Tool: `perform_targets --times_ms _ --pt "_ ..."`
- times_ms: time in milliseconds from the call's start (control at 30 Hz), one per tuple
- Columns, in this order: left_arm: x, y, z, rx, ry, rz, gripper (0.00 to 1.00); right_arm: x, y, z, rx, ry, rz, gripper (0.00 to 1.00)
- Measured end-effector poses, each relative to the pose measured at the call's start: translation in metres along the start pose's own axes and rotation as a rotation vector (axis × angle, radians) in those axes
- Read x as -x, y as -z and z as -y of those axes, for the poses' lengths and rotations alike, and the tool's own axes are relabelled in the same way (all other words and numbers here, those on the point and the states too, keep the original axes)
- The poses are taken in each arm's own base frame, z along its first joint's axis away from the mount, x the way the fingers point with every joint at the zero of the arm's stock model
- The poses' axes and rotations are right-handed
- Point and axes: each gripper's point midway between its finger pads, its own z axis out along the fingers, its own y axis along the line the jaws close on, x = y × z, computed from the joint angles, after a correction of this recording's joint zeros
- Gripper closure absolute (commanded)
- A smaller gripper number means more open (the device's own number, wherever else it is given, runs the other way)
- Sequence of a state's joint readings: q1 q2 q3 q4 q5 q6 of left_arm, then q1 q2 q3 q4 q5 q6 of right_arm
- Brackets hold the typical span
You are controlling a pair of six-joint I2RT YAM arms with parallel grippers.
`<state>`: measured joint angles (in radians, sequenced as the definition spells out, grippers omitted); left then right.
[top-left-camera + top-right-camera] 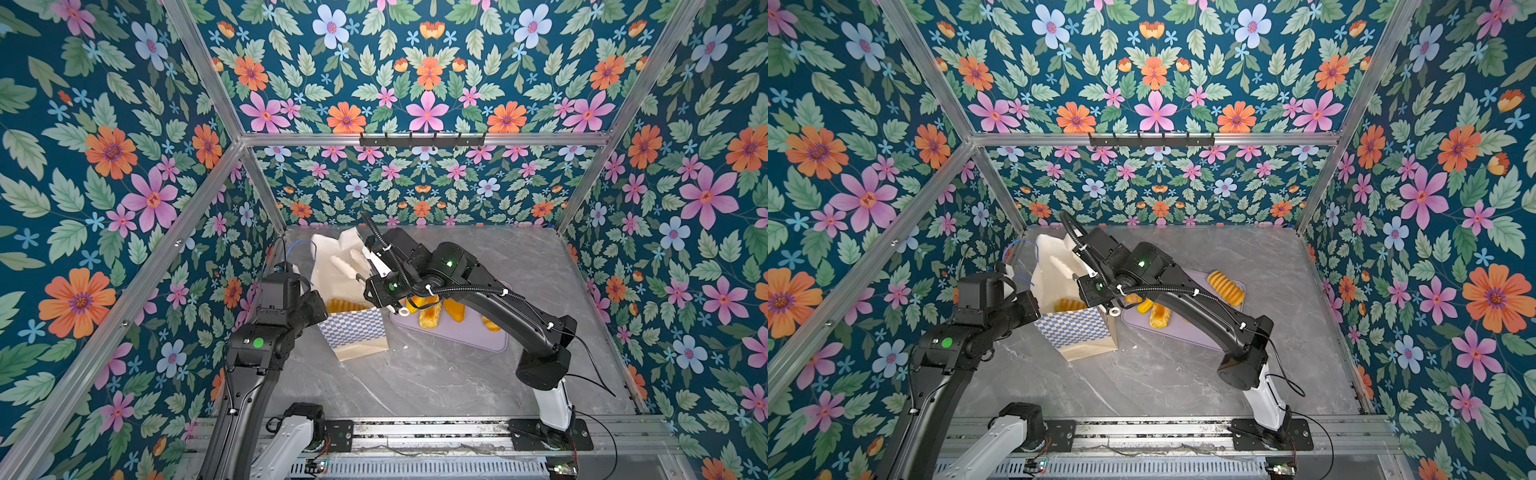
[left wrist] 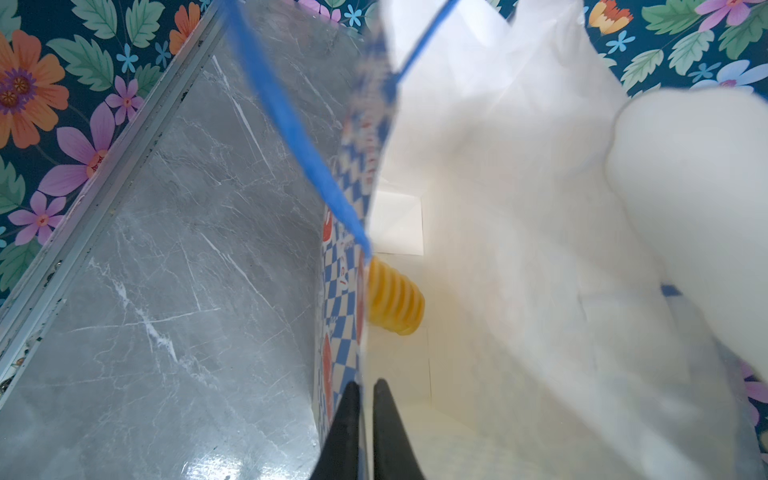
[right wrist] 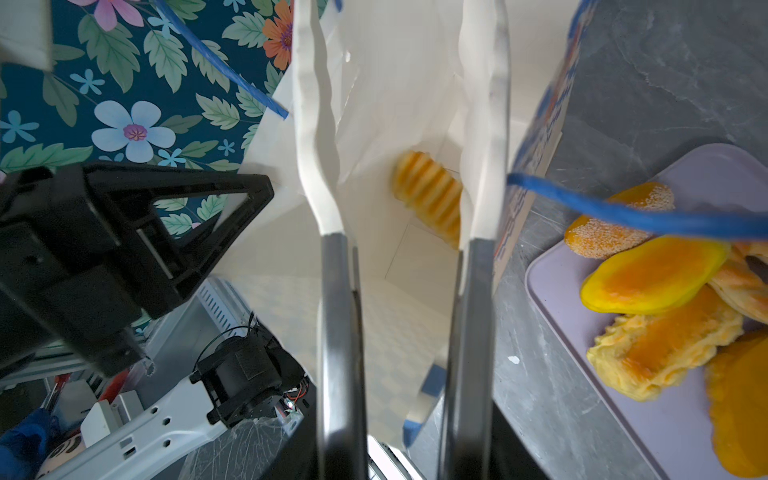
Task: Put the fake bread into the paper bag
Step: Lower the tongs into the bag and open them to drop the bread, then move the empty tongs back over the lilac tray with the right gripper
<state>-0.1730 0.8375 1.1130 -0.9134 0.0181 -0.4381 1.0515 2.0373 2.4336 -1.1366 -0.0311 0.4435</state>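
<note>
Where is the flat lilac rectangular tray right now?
In both top views the lilac tray lies on the grey marble table, right of the blue-checkered paper bag, under the right arm, carrying golden toy breads.

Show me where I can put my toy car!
Bare table lies between the paper bag, the lilac tray and the front rail; more behind the tray, up to the back wall. Crowded: the tray's fake bread and the bag's mouth, where the right hand reaches in.
</note>
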Motion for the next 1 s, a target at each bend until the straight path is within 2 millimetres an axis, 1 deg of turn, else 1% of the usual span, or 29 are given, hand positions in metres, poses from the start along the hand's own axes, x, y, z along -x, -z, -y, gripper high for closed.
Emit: perform_targets --times_ms 233,467,600,833,1000 --pt "0.0 0.0 0.0 0.0 0.0 0.0 0.87 0.004 0.008 -0.003 0.01 0.001 0.018 0.56" --pt "0.0 0.001 0.0 -0.001 0.0 0.003 0.86 0.013 0.033 -0.005 0.018 0.003 0.073 0.57" --pt "0.0 0.001 0.0 -0.001 0.0 0.002 0.85 0.017 0.05 -0.002 0.006 0.002 0.111 0.58" --pt "0.0 0.001 0.0 -0.001 0.0 0.003 0.84 0.014 0.077 0.013 -0.056 0.002 0.158 0.58" --pt "0.0 0.001 0.0 -0.003 0.0 0.004 0.84 0.009 0.096 0.032 -0.116 -0.005 0.191 0.58"
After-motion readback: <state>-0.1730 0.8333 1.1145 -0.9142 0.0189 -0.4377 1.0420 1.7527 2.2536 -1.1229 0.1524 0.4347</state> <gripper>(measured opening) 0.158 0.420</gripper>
